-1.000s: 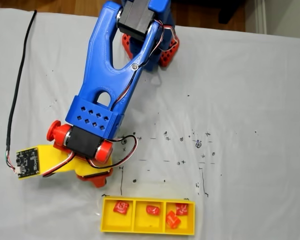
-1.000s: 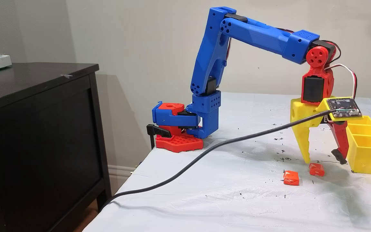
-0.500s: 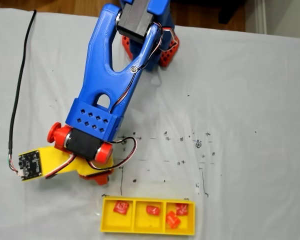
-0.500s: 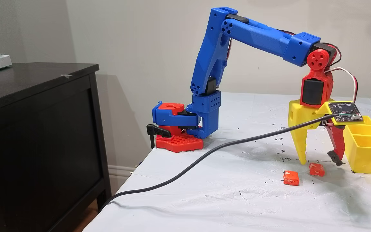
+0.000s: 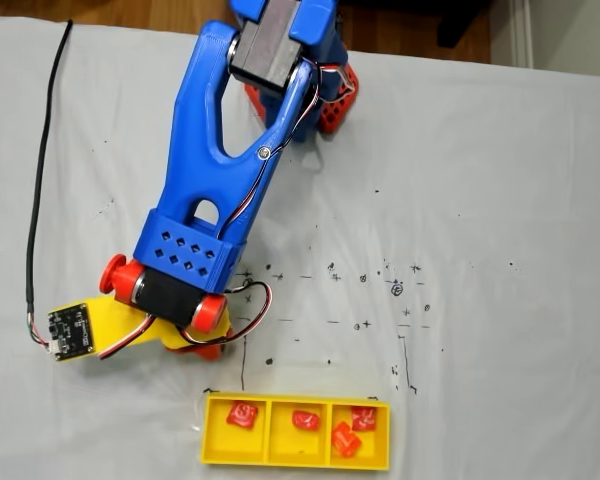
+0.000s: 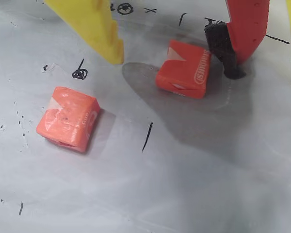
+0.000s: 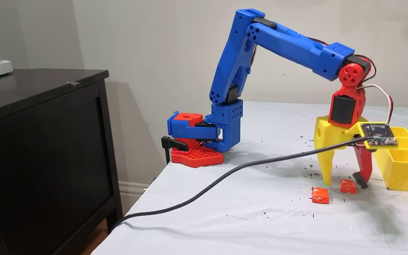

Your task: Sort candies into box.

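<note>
- So far, four small square red wrapped candies lie in the low bright yellow plastic three-compartment box (image 5: pixel 220 455) at the bottom centre of a fixed view: one in the left compartment (image 5: pixel 242 414), one in the middle (image 5: pixel 304 420), and two in the right (image 5: pixel 363 418) (image 5: pixel 345 439).
- Two orange-red wrapped candies are left on the white-covered desk (image 7: pixel 225 212), so the sorting looks about two-thirds done.
- In the wrist view, one loose candy (image 6: pixel 183 69) sits at upper centre, between the fingers; the other (image 6: pixel 68 118) lies apart at left of frame.
- The claw (image 6: pixel 177 56) is spread wide and holds nothing; the red finger's dark pad (image 6: pixel 222 48) seems just beside the candy, though contact is hard to judge.
- The blue arm (image 7: pixel 289 44) reaches out and bends down at the wrist, with the claw pointing down at the desk, tips low around the candy, just left of the box in the side fixed view.
</note>
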`<action>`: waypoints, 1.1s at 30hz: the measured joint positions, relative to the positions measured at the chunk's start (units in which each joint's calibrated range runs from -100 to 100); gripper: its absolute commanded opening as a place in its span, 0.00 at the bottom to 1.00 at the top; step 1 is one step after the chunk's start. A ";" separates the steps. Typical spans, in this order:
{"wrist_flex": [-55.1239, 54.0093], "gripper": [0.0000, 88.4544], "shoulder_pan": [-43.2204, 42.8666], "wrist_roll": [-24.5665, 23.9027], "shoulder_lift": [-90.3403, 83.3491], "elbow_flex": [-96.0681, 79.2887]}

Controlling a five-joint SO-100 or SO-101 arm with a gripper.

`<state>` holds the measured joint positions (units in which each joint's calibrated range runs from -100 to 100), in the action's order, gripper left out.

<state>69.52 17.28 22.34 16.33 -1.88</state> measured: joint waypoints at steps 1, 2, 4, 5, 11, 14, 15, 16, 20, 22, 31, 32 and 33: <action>0.00 0.28 0.00 0.00 0.08 0.00; -0.08 0.28 0.00 0.00 0.25 0.00; -0.71 0.28 -0.08 0.00 0.34 0.00; -1.03 0.28 -0.08 0.00 0.34 0.00; -2.14 0.26 -0.08 0.00 0.34 0.00; -2.14 0.26 -0.08 0.00 0.34 0.00; -2.14 0.26 -0.08 0.00 0.34 0.00; -2.38 0.26 -0.08 0.00 0.34 0.00; -3.02 0.24 -0.39 -0.34 1.02 0.26; -2.94 0.22 -0.47 -0.49 1.52 1.11; -3.33 0.16 -0.78 -1.07 2.88 2.48; -3.25 0.13 -0.86 -1.17 3.30 2.91; -3.25 0.07 -0.94 -1.22 3.55 3.08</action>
<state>66.27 16.35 21.12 19.88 1.20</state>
